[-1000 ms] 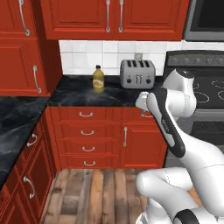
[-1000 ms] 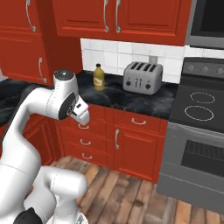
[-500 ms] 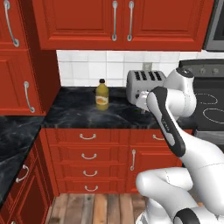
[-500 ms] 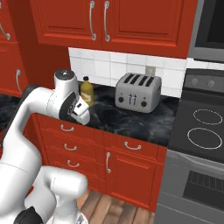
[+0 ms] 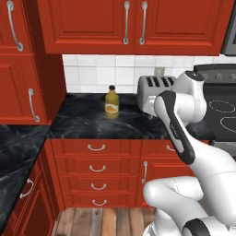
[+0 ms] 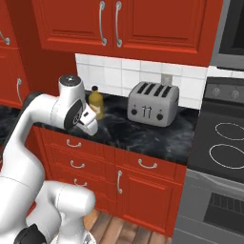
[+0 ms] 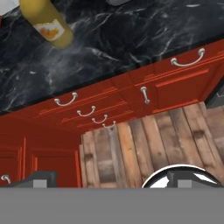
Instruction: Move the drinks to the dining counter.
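My arm is folded up in front of the red drawers, wrist high beside the counter edge and bent down so my claw [image 7: 109, 181] looks at the plank floor [image 7: 144, 144] and the drawer fronts [image 7: 94, 111]. In the hand view only the two dark finger tips show, set wide apart at the bottom, with nothing between them; I take the claw as open and empty.

The worktop [image 5: 97, 122] is black marble over red drawers with silver handles, backed by white tiles, under red wall cabinets [image 6: 128, 26]. It turns a corner on my left and runs on toward the near side.

The juice bottle [image 5: 111, 102], amber with a dark cap and a pale label, stands upright on the worktop near the tiled wall, well clear of my claw. In the right base view it [image 6: 96, 103] sits just behind my wrist and is partly covered by it. In the hand view it [image 7: 47, 24] lies at the upper left.

The silver toaster [image 6: 152, 103] stands to the right of the bottle, apart from it. Beyond it is the stove [image 6: 224, 143] with dark cooktop rings.
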### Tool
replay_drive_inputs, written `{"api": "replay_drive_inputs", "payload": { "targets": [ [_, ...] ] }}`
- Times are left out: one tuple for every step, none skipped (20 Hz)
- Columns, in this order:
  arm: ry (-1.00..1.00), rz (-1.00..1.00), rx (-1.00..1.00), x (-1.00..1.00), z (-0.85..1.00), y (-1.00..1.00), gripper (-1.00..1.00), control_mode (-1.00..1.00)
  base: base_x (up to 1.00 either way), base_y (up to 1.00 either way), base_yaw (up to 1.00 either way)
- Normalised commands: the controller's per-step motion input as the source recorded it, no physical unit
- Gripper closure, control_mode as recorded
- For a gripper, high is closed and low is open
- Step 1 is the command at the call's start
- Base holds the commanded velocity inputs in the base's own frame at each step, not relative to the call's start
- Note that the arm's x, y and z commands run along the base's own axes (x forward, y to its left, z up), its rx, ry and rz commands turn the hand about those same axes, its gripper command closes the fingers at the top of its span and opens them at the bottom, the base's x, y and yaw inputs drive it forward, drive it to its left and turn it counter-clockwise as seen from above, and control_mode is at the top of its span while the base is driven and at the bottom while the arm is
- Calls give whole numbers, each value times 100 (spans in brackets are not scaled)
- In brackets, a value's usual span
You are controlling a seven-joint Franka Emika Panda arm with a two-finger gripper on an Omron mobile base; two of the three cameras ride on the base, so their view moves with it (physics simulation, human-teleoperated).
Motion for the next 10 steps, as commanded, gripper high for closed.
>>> {"api": "replay_drive_inputs", "payload": {
  "targets": [
    [0, 0, 0, 0, 0, 0, -100, 100, 11, 11, 0],
    [0, 0, 0, 0, 0, 0, -100, 100, 12, 12, 0],
    [0, 0, 0, 0, 0, 0, -100, 100, 23, 29, 0],
    [0, 0, 0, 0, 0, 0, -100, 100, 34, 41, -1],
    [0, 0, 0, 0, 0, 0, -100, 100, 32, 54, -2],
    [0, 0, 0, 0, 0, 0, -100, 100, 24, 64, -2],
    [0, 0, 0, 0, 0, 0, -100, 100, 15, 62, -2],
    [0, 0, 0, 0, 0, 0, -100, 100, 11, 57, -1],
    [0, 0, 0, 0, 0, 0, -100, 100, 14, 62, -1],
    [0, 0, 0, 0, 0, 0, -100, 100, 21, 54, -1]
  ]
}}
